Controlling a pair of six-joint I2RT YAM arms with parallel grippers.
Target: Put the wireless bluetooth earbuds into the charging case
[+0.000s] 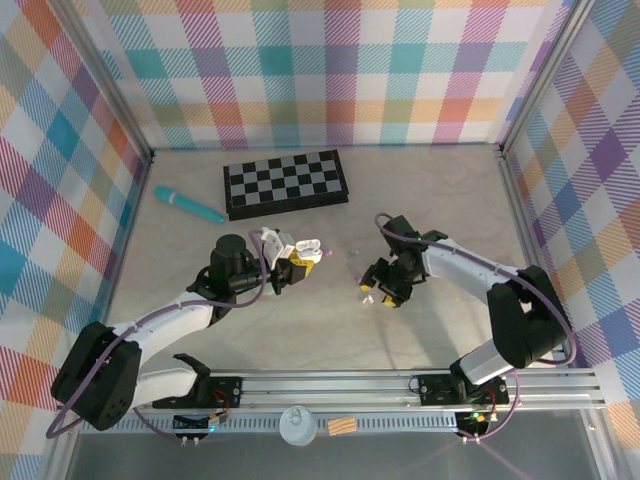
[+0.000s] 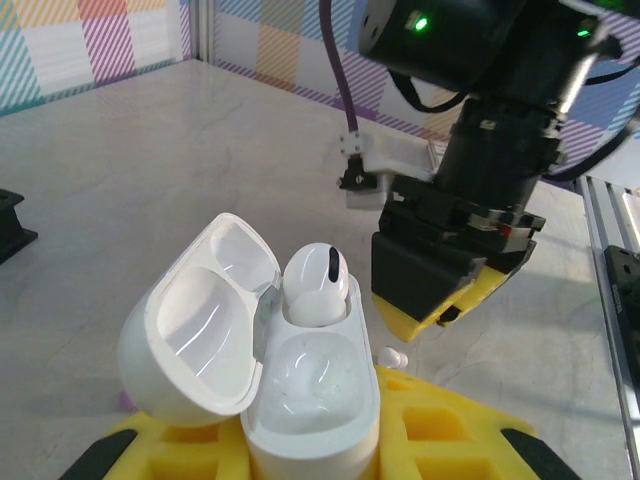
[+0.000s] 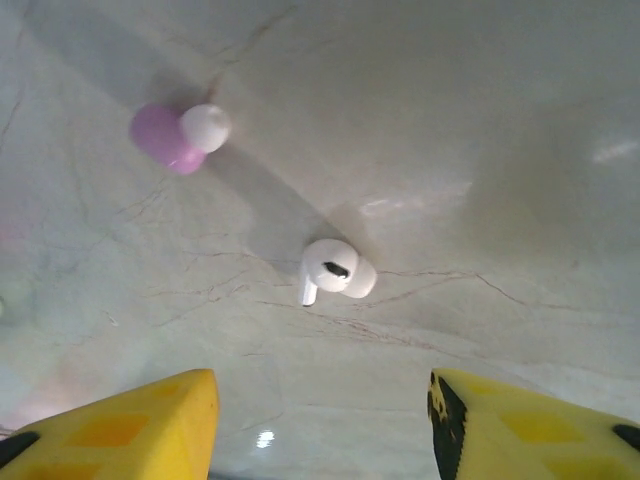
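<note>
A teal pen point(image 1: 188, 203) and a checkerboard point(image 1: 286, 184) lie toward the back of the table point(image 1: 450, 200). The left gripper point(image 1: 288, 262) is clamped on an open white case point(image 2: 300, 390), its lid tipped left, with one white earbud point(image 2: 318, 287) seated in its far socket. Further right, the right gripper point(image 3: 320, 420) hangs, fingers apart, over a loose earbud point(image 3: 335, 270) lying on the table, with a pink bud point(image 3: 178, 133) nearby.

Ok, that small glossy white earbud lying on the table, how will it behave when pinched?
The white earbud is rounded and glossy, so it may squirt out of the right gripper. It looks tiny and light; a nudge would probably skid it across the smooth table. Its short stem may limit rolling.
</note>
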